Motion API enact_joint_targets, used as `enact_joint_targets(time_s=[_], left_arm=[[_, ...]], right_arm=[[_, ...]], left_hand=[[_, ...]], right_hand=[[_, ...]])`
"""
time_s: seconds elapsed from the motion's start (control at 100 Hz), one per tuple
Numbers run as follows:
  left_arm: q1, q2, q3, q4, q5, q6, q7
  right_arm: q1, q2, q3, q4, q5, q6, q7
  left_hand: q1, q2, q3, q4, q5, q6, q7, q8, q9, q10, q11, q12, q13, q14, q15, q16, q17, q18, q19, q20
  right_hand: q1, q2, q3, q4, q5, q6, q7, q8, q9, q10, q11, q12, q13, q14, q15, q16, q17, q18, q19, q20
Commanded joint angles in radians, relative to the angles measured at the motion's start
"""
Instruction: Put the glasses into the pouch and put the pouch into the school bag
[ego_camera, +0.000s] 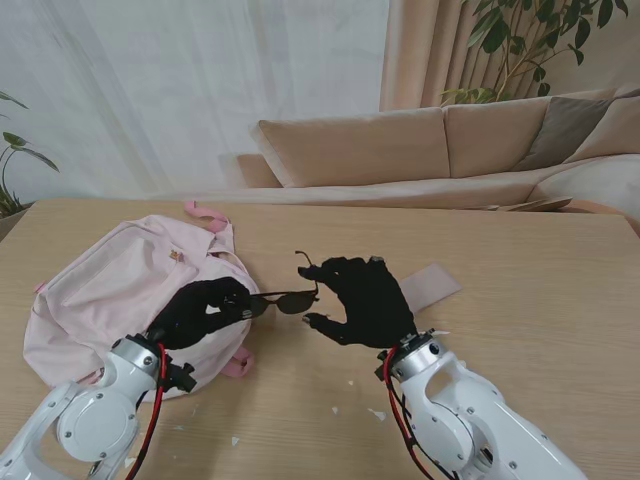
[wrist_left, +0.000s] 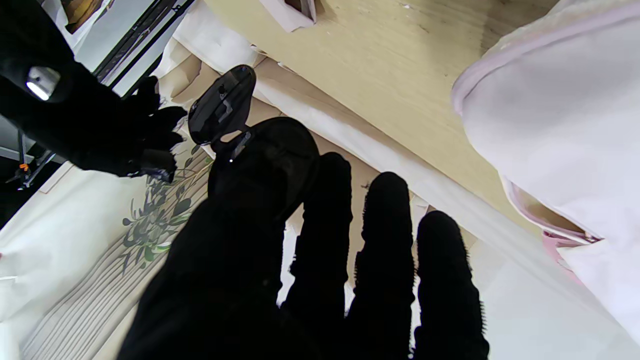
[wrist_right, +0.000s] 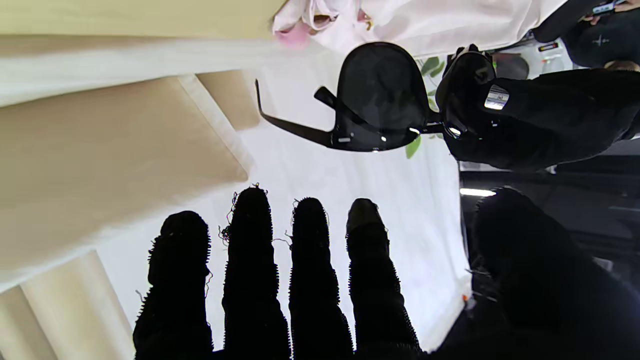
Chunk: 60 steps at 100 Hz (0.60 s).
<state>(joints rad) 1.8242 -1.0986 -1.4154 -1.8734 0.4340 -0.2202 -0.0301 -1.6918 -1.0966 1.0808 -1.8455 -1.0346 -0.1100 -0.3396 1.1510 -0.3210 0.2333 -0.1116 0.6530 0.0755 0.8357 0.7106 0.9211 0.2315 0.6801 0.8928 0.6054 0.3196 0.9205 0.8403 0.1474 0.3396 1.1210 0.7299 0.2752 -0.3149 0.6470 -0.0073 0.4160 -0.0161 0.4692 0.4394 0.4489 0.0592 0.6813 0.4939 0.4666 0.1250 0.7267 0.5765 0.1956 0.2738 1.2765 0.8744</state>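
Just right of the pink school bag (ego_camera: 110, 295), my left hand (ego_camera: 205, 310) pinches one lens end of the dark glasses (ego_camera: 285, 298), holding them off the desk (ego_camera: 520, 300). My right hand (ego_camera: 362, 300) hangs beside the glasses' far end with fingers (wrist_right: 310, 260) spread, gripping nothing. Beyond it, farther right of the bag, the flat pouch (ego_camera: 432, 285) lies on the desk.

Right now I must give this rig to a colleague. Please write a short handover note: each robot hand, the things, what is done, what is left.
Left robot hand: shut on the dark plastic sunglasses, held above the table.
Right robot hand: open, fingers spread beside the sunglasses' free end, not gripping.
Flat beige fabric pouch: on the wooden table, beyond the right robot hand.
Pale pink school bag: lying on the left.
Done: sunglasses lifted.
Left: sunglasses into pouch, pouch into bag.
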Motion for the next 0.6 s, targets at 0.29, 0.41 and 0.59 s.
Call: enact_joint_targets(time_s=[0.29,0.41,0.59], left_arm=[[0.010,-0.003,-0.014,0.020,0.000,-0.100,-0.008],[0.013,-0.001,-0.015,0.022,-0.004,-0.122,-0.014],[0.018,0.003,-0.014,0.014,-0.017,-0.141,-0.035]], right_arm=[[0.003,-0.006,0.047,-0.016,0.131,0.096,0.168],[0.033,-0.007,0.044,0.006,0.189,0.119,0.212],[0.079,-0.006,0.021,0.042,0.233,0.124,0.254]], left_hand=[[0.065,0.064,0.177,0.029,0.113,-0.124,0.116,0.037,0.080,-0.019,0.114,0.051,0.024,0.013,0.025,0.029,0.001,0.014,0.039,0.007],[0.063,0.062,0.183,0.029,0.115,-0.127,0.117,0.044,0.083,-0.021,0.115,0.054,0.025,0.011,0.025,0.030,0.004,0.014,0.041,0.009],[0.059,0.065,0.189,0.028,0.116,-0.129,0.118,0.049,0.083,-0.023,0.115,0.057,0.024,0.011,0.024,0.031,0.004,0.015,0.041,0.010]], right_hand=[[-0.265,0.348,-0.182,-0.010,0.187,0.121,0.010,0.021,0.097,0.082,-0.027,-0.055,0.011,0.077,-0.050,-0.028,-0.013,0.073,-0.055,-0.039],[-0.281,0.409,-0.219,-0.005,0.243,0.122,0.006,0.030,0.124,0.083,-0.026,-0.057,0.019,0.086,-0.040,-0.024,-0.016,0.078,-0.053,-0.044],[-0.278,0.420,-0.232,-0.001,0.299,0.114,0.002,0.035,0.136,0.078,-0.025,-0.056,0.025,0.083,-0.031,-0.021,-0.011,0.076,-0.044,-0.047]])
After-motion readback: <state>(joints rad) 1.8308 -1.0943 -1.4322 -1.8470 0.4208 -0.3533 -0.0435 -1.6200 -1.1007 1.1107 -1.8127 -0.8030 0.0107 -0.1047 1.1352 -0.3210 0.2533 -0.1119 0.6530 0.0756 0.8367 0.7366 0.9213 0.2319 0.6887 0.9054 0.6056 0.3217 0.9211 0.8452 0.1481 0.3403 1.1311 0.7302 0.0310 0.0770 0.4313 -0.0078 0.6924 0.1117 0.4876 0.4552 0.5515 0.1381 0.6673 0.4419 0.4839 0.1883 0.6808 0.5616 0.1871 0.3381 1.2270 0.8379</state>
